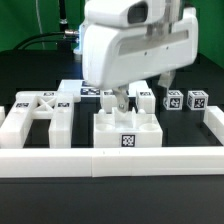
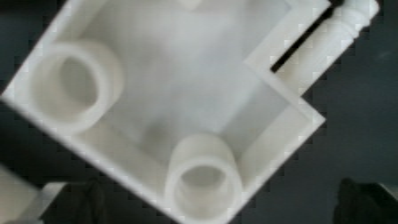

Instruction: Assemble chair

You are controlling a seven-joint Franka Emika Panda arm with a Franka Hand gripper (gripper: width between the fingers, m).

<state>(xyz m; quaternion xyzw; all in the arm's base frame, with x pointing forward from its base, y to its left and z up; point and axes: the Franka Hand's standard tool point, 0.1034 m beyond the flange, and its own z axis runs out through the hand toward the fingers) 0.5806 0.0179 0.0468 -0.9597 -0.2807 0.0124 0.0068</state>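
Note:
My gripper (image 1: 119,101) hangs under the big white hand, low over the chair parts at the table's middle. In the wrist view the gripper (image 2: 205,206) is open: its dark fingertips (image 2: 43,203) stand wide apart on either side of a corner of a hollow white chair seat (image 2: 187,95), not touching it. The seat has two round raised sockets, one (image 2: 203,177) between the fingers and one (image 2: 73,75) further off. A white threaded peg sticks out from the seat. A blocky white part (image 1: 126,129) with tags stands just in front of the gripper.
A white part with an X-shaped face (image 1: 35,111) lies at the exterior view's left. Two small tagged cubes (image 1: 175,100) (image 1: 198,100) sit at the right. The long low white border wall (image 1: 110,160) runs along the front. The marker board (image 1: 82,90) lies behind.

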